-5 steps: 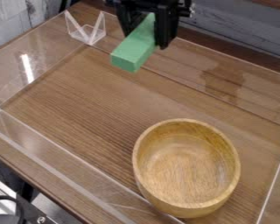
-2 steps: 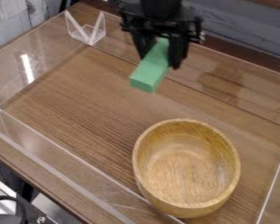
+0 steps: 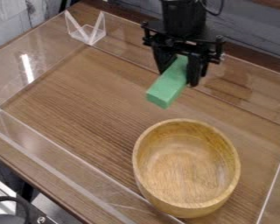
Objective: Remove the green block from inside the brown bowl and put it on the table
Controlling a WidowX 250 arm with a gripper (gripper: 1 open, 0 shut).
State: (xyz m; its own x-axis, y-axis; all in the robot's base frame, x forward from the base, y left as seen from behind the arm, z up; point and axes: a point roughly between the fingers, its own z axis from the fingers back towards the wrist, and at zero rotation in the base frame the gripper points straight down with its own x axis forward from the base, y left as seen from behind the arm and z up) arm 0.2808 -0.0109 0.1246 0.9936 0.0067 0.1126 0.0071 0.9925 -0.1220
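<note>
My black gripper (image 3: 187, 70) hangs pointing down over the table (image 3: 84, 105), shut on the top end of the green block (image 3: 167, 88). The bright green bar slants down to the left from the fingers, clear of the tabletop. The brown bowl (image 3: 187, 166) stands empty at the front right, below and slightly right of the held block. The block's upper end is partly covered by the fingers.
Clear plastic walls (image 3: 25, 66) run along the table's edges, with a folded clear piece (image 3: 84, 28) at the back left corner. A low clear wall (image 3: 60, 162) also borders the front edge near the bowl.
The gripper has carried the green block to the right and downward, closer to the bowl. The grip has stayed the same and the bowl has not moved.
</note>
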